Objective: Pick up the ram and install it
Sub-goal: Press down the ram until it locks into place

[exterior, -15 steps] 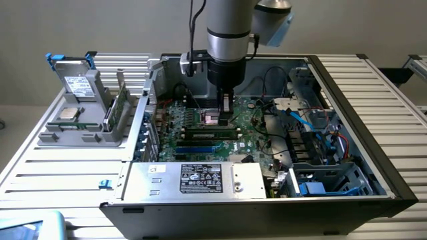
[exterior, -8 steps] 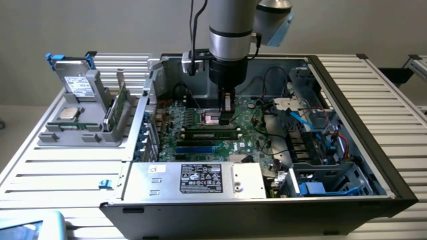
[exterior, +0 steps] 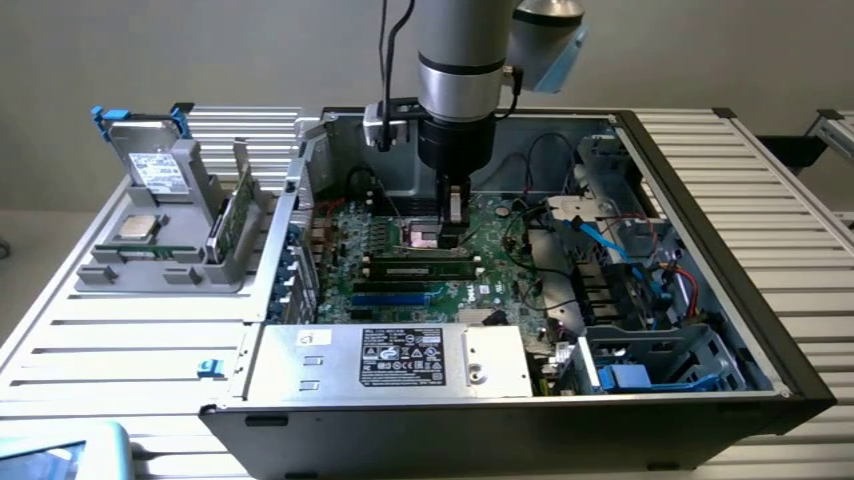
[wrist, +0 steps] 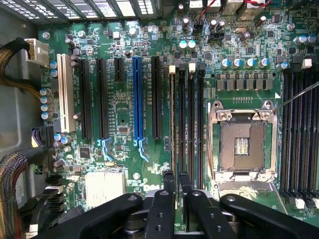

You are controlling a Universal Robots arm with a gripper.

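A: Where is the ram point(exterior: 235, 212)?
B: Upright in the grey holder point(exterior: 160, 262) on the worktop point(exterior: 120, 350), at nine o'clock from the open computer case point(exterior: 694, 200).
A: And the tool point(exterior: 454, 237)?
B: Fingers together, empty, over the motherboard's memory slots point(wrist: 187, 119).

A plain grey wall point(exterior: 200, 50) stands behind a white slatted table point(exterior: 120, 345), evenly lit; its far right corner nears the wall.

On the green motherboard point(wrist: 124, 124), one blue slot point(wrist: 138, 97) stands between black slots point(wrist: 102, 97), near a white slot point(wrist: 64, 92).
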